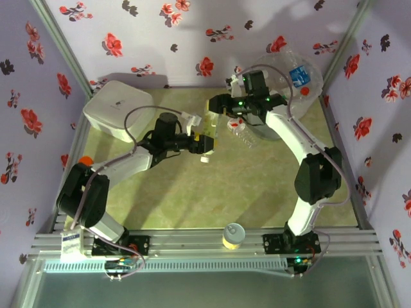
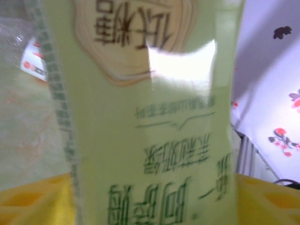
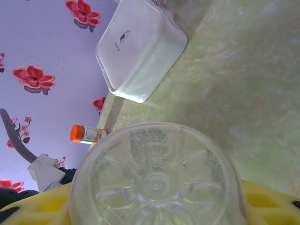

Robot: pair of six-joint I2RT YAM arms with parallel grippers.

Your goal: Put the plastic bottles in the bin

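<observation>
Short of the bin (image 1: 276, 63) at the far right, the green-labelled bottle (image 1: 210, 125) hangs over the table (image 1: 270, 192) and could drop if both holds are slack, since my left gripper (image 1: 202, 143) and right gripper (image 1: 220, 108) straddle it but I cannot tell whether either clamps; its long axis runs far-to-near, base far, cap near.

A green-labelled plastic bottle (image 2: 154, 117), its print upside down, is being flanked by the left gripper's (image 2: 154, 201) yellow fingers (image 2: 33, 199); a flowered wall (image 2: 276, 108) is being seen behind it.
</observation>
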